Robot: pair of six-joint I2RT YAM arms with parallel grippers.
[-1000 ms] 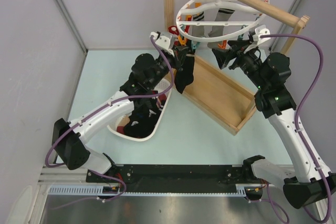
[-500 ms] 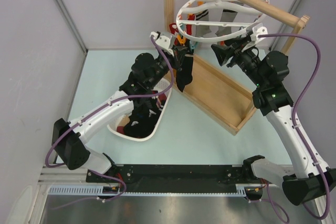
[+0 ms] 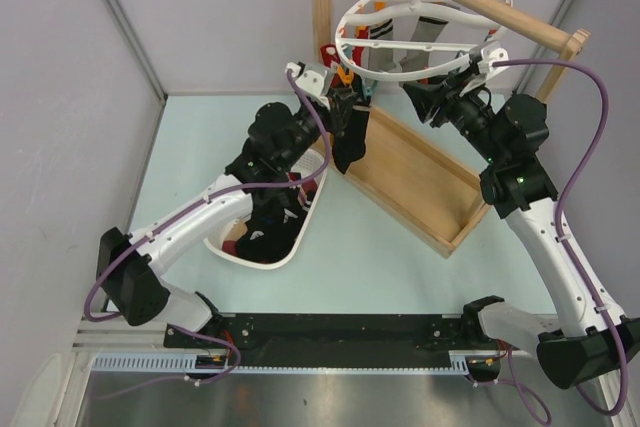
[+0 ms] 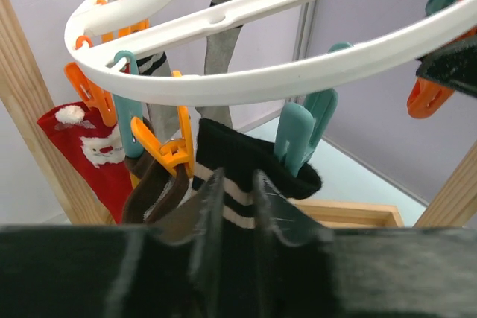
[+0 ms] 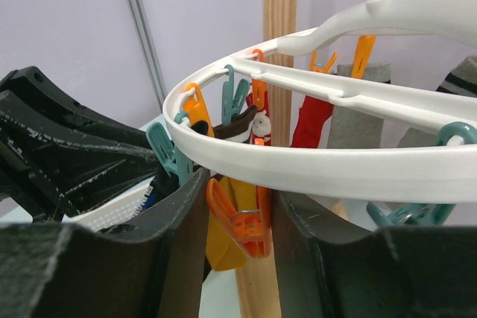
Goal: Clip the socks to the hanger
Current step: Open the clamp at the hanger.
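The desk [image 3: 380, 267] carries everything. On it stands the wooden frame [image 3: 425, 192], with the hanger [image 4: 246, 83] hooked over its top rail; take that hanger as your mark.

Below the hanger, on the left arm's side, sits the white basket [image 3: 222, 245] with more socks [image 3: 265, 232] heaped inside. Under the hanger's far side some are pegged already: grey socks [image 4: 220, 50] and a red sock [image 4: 89, 147].

Your left pincer [image 4: 237, 180] is letting go of a black striped sock [image 4: 253, 156] just under the hanger's near rim. The sock's long axis runs up and down, with the cuff straight above the fingertips and the rest hanging below the pincer. The cuff sits between two pegs on the rim: an orange peg [image 4: 170, 153] just to its left and a teal peg [image 4: 302, 135] touching its right corner. You cannot tell from here whether the teal peg already bites the cloth.

Your right pincer [image 5: 238, 199] has closed on another orange peg, under the same rim. Contact with the rim can't be made out.

My judgement is that the left arm is nearer the job, since it is just letting go of the sock. The coming move turns on getting the left pincer clear of the sock. The right pincer looks well placed to steady the rim or squeeze a peg open.
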